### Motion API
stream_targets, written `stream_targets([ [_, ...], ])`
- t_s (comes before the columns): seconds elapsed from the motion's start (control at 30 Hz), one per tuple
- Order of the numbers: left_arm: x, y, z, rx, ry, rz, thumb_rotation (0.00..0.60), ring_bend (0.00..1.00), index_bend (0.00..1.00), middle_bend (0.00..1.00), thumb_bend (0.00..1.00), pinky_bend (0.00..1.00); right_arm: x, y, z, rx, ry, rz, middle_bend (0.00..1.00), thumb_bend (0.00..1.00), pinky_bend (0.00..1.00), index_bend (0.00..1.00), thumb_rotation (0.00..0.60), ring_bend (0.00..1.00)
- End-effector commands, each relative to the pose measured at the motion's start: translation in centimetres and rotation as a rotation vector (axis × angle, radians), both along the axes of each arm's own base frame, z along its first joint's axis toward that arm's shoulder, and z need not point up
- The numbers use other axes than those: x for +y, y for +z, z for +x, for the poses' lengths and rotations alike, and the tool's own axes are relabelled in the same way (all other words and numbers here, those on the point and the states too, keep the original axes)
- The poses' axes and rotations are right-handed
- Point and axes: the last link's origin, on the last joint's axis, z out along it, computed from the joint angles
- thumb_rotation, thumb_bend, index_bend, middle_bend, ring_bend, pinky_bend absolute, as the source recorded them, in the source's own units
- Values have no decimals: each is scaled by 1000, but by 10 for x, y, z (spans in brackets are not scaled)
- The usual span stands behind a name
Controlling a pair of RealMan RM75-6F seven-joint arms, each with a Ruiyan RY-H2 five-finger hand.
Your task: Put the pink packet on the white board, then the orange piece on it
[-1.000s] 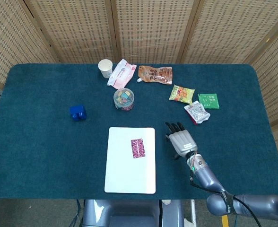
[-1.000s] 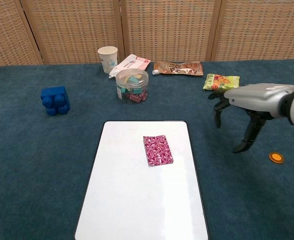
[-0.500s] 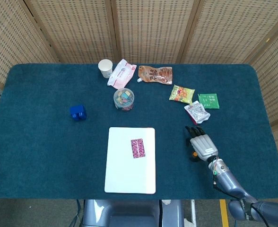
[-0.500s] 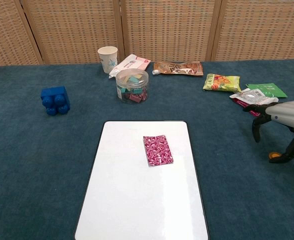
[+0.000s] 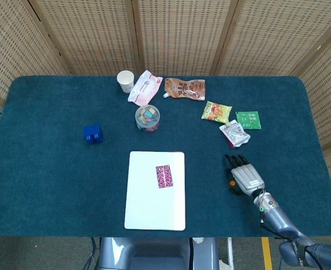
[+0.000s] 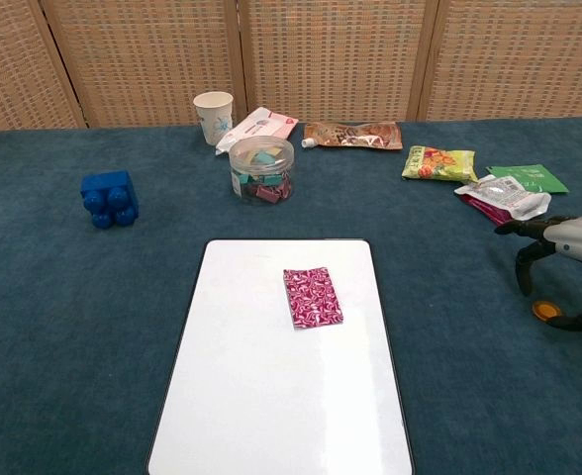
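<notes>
The pink patterned packet lies flat on the upper middle of the white board. A small orange piece lies on the blue cloth to the right of the board. My right hand hovers low over it, fingers spread and arched. In the chest view the piece sits on the table between a curved finger and the thumb, and I see no grip on it. My left hand is in neither view.
A silver-red wrapper, a green packet and a yellow-green snack bag lie just beyond the right hand. Farther back are a clear jar, a paper cup and two pouches. A blue block sits left.
My right hand has moved right from beside the board's edge and lowered around the orange piece. The packet and board have not moved.
</notes>
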Motion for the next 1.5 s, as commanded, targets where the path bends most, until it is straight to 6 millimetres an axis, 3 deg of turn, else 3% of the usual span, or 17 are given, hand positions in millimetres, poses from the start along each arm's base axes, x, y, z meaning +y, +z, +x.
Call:
stream_targets([
  [0.03, 0, 0, 0, 1, 0, 0, 589, 0, 0, 0, 0, 0, 0, 0, -1, -4, -7, 1, 0, 337, 0, 428, 600, 0],
  [0.83, 0, -3, 1, 4, 2, -9, 588, 0, 0, 0, 0, 0, -3, -7, -15, 7, -30, 9, 0, 337, 0, 431, 600, 0],
  [1.07, 1, -4, 1, 5, 0, -11, 590, 0, 0, 0, 0, 0, -4, -7, -17, -3, -37, 6, 0, 361, 0, 605, 600, 0],
  [1.5, 0, -3, 1, 3, 3, -6, 590, 0, 0, 0, 0, 0, -1, -4, -4, -85, -19, 14, 0, 363, 0, 642, 600, 0],
])
